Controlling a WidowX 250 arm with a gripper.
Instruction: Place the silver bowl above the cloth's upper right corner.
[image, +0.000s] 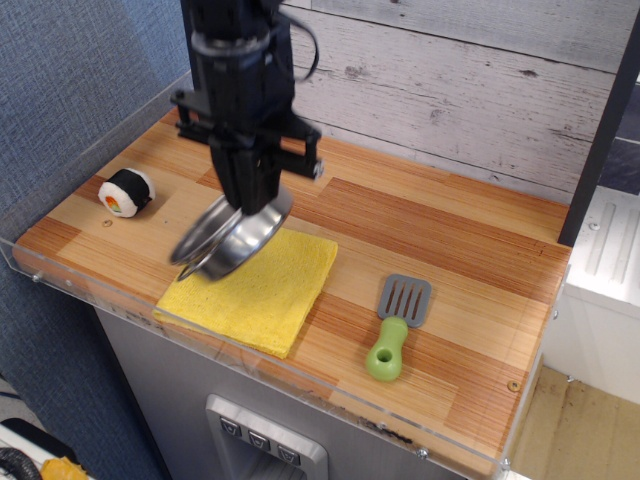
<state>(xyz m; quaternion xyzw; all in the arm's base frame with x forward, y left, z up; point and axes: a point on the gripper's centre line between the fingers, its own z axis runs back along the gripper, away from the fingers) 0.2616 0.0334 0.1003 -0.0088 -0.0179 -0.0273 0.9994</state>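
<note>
- The silver bowl (228, 236) hangs in the air, tilted steeply so its far rim is high and its near rim droops toward the front left; it is blurred, so its wire handles are hard to make out.
- The end effector (252, 203) is clamped on the bowl's upper rim, one finger inside and one outside as far as the blur allows.
- The bowl is clear of the cloth (250, 289), hovering over the cloth's upper left part rather than its upper right corner.
- The cloth lies flat on the surface (450, 260), near the front edge, and is partly hidden behind the raised bowl.
- The goal spot, as I judge it, is the bare wood just beyond the cloth's upper right corner, so the bowl needs to travel right and slightly back before it goes down.
- Risk: a one-sided rim grip on a tilted, swinging bowl could slip, dropping it onto the cloth or off the front edge.
- Risk: lowered while tilted, the low rim would hit first and could drag or crumple the cloth.
- Well apart, a sushi roll (126, 191) sits at the left and a spatula (397, 324) lies to the right of the cloth; overshooting rightward could bump the spatula.
</note>
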